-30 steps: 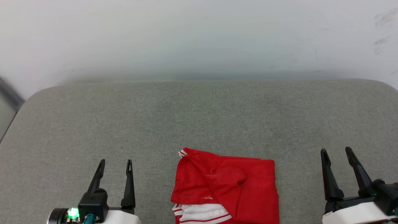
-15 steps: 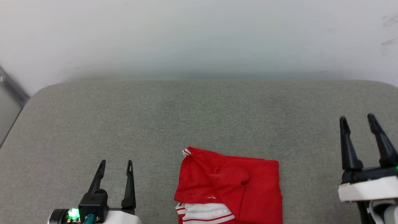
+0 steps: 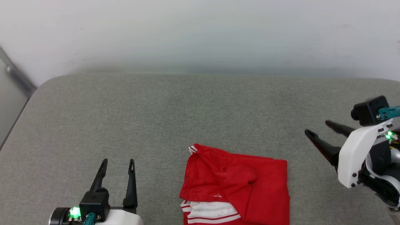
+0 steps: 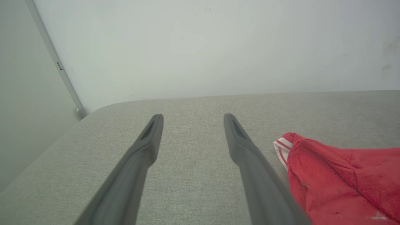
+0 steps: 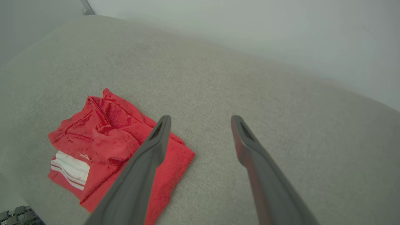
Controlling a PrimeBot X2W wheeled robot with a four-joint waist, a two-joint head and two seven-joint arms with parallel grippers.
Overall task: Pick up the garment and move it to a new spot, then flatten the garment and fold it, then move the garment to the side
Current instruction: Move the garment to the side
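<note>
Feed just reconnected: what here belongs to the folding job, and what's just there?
Job: red garment, bunched; left gripper, open; right gripper, open.
Not the job: grey padded surface; white wall; metal rail, far left.

The head view looks forward and steeply down over the grey desk (image 3: pixel 187 109), from wall (image 3: pixel 200 31) to the red shirt (image 3: pixel 237 184) at its bottom edge. The left wrist view sits low and close above the desk, facing the wall along the left end effector (image 4: pixel 192 116), the shirt at its right edge. The right wrist view looks from higher on the right, slanting down and left along the right end effector (image 5: pixel 200 117); all three share the shirt.
</note>
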